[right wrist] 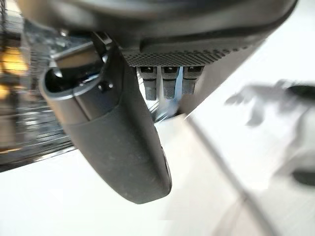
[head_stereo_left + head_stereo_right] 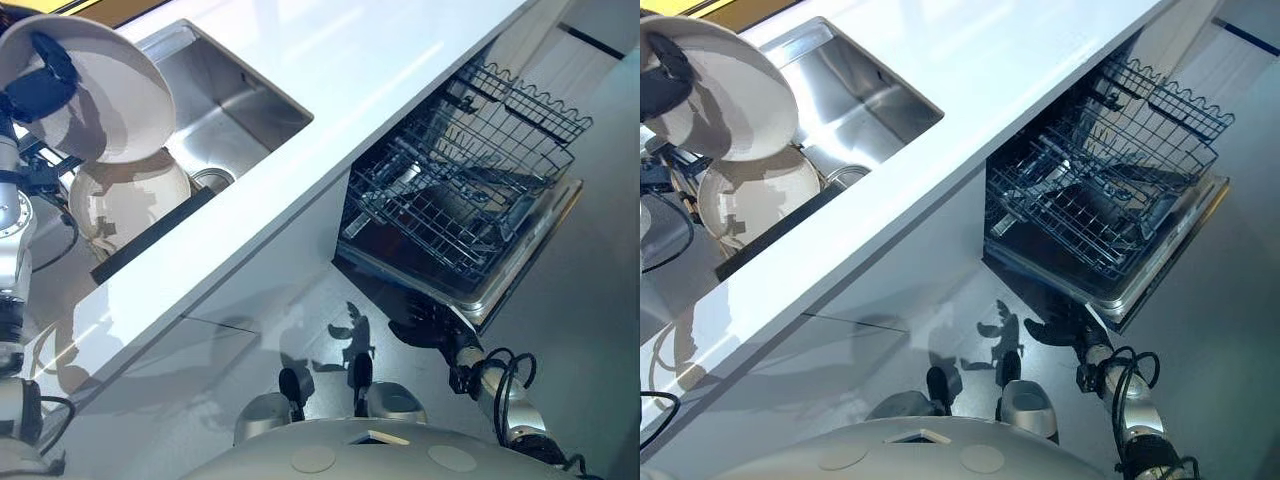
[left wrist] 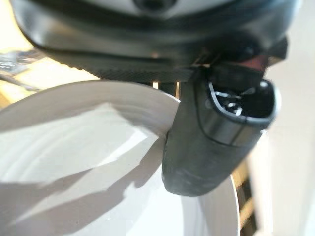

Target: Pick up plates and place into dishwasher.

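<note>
The left hand [image 2: 40, 78] pinches the rim of a white plate [image 2: 100, 90], thumb over its face, held tilted above the sink [image 2: 235, 110]. The dishwasher rack [image 2: 470, 190] lies well off past its fingers — nearer the right hand [image 2: 425, 328], whose fingers hang straight, holding nothing — so the plate probably has to cross over.

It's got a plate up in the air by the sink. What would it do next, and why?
Probably swing the plate in the left hand across the counter toward the open dishwasher: the plate is already lifted above the sink, and the rack looks empty.
</note>
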Controlling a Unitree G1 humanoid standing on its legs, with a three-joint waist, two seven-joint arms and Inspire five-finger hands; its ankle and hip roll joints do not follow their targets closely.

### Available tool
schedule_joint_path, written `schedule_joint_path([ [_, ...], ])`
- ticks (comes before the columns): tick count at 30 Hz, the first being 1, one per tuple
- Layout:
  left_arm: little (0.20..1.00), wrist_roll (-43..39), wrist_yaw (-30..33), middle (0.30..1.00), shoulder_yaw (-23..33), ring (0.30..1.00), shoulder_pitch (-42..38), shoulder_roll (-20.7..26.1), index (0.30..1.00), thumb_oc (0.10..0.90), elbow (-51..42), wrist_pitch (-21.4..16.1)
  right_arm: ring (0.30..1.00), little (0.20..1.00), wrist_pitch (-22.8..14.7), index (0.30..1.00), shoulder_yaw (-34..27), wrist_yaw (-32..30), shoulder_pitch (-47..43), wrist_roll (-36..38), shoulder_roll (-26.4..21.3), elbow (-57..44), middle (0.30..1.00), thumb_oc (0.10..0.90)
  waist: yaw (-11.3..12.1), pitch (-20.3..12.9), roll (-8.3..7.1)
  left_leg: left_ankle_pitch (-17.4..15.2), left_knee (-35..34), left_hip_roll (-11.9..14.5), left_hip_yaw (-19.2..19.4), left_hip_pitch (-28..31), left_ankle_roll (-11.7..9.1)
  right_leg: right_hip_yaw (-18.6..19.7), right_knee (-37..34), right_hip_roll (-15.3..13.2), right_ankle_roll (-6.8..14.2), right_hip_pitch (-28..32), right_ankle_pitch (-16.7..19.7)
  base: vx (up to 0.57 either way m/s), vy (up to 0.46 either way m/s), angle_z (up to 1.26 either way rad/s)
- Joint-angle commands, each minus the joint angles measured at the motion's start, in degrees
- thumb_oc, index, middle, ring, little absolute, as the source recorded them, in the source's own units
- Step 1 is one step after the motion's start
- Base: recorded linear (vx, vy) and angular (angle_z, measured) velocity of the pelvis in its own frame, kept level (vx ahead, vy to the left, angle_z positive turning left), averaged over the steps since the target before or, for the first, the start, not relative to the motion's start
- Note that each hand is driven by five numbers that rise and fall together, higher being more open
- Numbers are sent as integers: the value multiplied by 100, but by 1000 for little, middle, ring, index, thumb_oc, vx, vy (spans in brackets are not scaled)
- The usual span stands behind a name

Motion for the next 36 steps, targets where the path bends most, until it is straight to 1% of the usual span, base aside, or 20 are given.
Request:
schedule_joint_path([
  [1,200,931,1179,300,486,300,-410,35,300,100,-337,-1083,900,900,-219,900,-476,613,-88,1268,-49,-812,900,800,-211,-658,165,-419,380,-103,-111,-397,-90,-176,704,281,7,-95,-1098,-6,-62,-6],
  [4,200,1901,2065,300,400,300,-410,-85,300,100,-505,-1339,900,900,-18,900,-688,832,-138,1935,75,-1254,900,800,-280,-715,177,-408,313,-87,-81,-342,-88,-152,724,293,-1,-101,-1119,-5,-44,-9],
  [8,200,2657,2838,300,332,300,-402,-163,300,100,-732,-1459,900,900,667,900,-950,1295,-255,2701,331,-1750,900,800,-330,-762,190,-393,248,-71,-43,-285,-92,-143,724,297,-11,-93,-1126,-4,-25,-7],
  [10,200,2914,3047,300,269,300,-421,-160,300,100,-854,-1433,900,900,1141,900,-1110,1577,-399,3184,423,-2059,900,800,-345,-795,193,-392,233,-57,-25,-266,-99,-159,734,303,-12,-93,-1129,-4,-32,-4],
  [13,200,2916,3011,300,136,300,-493,-163,300,100,-951,-1399,900,900,1601,900,-1293,1899,-611,3975,395,-2511,900,800,-368,-815,194,-396,240,-43,-5,-244,-105,-168,773,308,-16,-103,-1141,-3,-17,-3],
  [14,200,2911,3001,300,120,300,-512,-159,300,100,-951,-1387,900,900,1602,900,-1305,1912,-634,4026,387,-2554,900,800,-371,-817,195,-396,241,-42,-1,-242,-104,-168,776,308,-17,-105,-1142,0,0,0],
  [16,200,2870,3004,300,11,300,-610,-138,300,100,-923,-1385,900,900,1279,900,-1371,2007,-740,4223,326,-2749,900,800,-394,-819,206,-401,243,-37,26,-229,-106,-175,789,311,-14,-110,-1141,0,0,0],
  [17,200,2817,2962,300,-42,300,-681,-146,300,100,-920,-1378,900,900,908,900,-1437,1853,-836,4134,297,-2961,900,800,-410,-826,215,-406,256,-39,37,-227,-106,-174,794,311,-11,-112,-1137,0,0,0],
  [18,200,2772,2943,300,-93,300,-737,-172,300,100,-913,-1374,900,900,362,900,-1483,1629,-891,3789,244,-3126,900,800,-426,-825,219,-417,277,-39,50,-228,-106,-169,804,311,-8,-114,-1135,0,0,0],
  [19,200,2642,2914,300,-142,300,-782,-200,300,100,-919,-1418,900,900,-448,900,-1540,1329,-913,3059,121,-3333,900,800,-451,-814,228,-458,305,-42,63,-196,-108,-159,829,305,2,-91,-1170,0,0,0],
  [20,200,2605,2879,300,-146,300,-792,-214,300,100,-943,-1406,900,900,-694,900,-1572,1099,-922,2828,29,-3465,900,800,-462,-819,226,-436,318,-38,81,-222,-108,-146,824,310,-6,-119,-1134,0,0,0],
  [21,200,2606,2850,300,-160,300,-794,-287,300,100,-1041,-1333,900,900,-1321,900,-1634,717,-926,2129,-181,-3759,900,800,-503,-812,239,-445,332,-40,98,-210,-101,-111,845,315,-3,-131,-1134,0,0,0],
  [22,200,2599,2838,300,-171,300,-789,-379,300,100,-1098,-1311,900,900,-1714,900,-1663,490,-933,1613,-266,-3951,900,800,-532,-820,259,-450,344,-44,107,-213,-92,-71,859,326,-4,-153,-1130,-7,35,-1],
  [23,200,2653,2802,300,-170,300,-772,-490,300,100,-1134,-1308,900,900,-2028,900,-1686,369,-939,1272,-371,-4078,900,800,-555,-823,268,-462,354,-49,115,-206,-84,-32,875,337,-6,-164,-1134,-4,38,-2],
  [24,200,2737,2816,300,-191,300,-758,-595,300,100,-1167,-1303,900,900,-2158,900,-1651,341,-980,1056,-474,-4204,900,800,-562,-825,280,-472,357,-55,120,-196,-73,-4,881,346,-9,-163,-1137,0,38,-4],
  [25,200,2793,2828,300,-242,300,-752,-722,300,100,-1217,-1308,900,900,-2147,900,-1588,361,-1066,943,-531,-4367,900,800,-561,-829,290,-483,367,-63,118,-187,-63,26,882,356,-18,-157,-1138,6,29,-7],
  [29,200,3010,2820,300,-497,300,-830,-1087,300,100,-1248,-1315,900,900,-1705,900,-1232,483,-1395,830,-713,-4591,900,800,-489,-841,279,-520,388,-85,90,-161,-54,46,878,367,-29,-107,-1141,5,10,-20],
  [30,200,3050,2795,300,-611,300,-909,-1172,300,100,-1254,-1261,900,900,-1495,900,-1089,498,-1557,852,-794,-4612,900,800,-460,-842,266,-526,390,-92,81,-155,-51,32,876,367,-34,-92,-1144,-3,-4,-21],
  [32,200,3073,2771,300,-837,300,-1043,-1307,300,100,-1213,-1237,900,900,-1087,900,-831,304,-1854,843,-862,-4614,900,800,-401,-846,243,-522,396,-88,60,-153,-69,-7,875,356,-38,-64,-1146,-6,-10,-11],
  [36,200,3115,2740,300,-1209,300,-1231,-1519,300,100,-1065,-1245,900,900,-747,900,-442,132,-2254,895,-871,-4449,900,800,-324,-860,202,-517,397,-95,16,-151,-81,-73,871,346,-45,-26,-1148,1,-3,1],
])
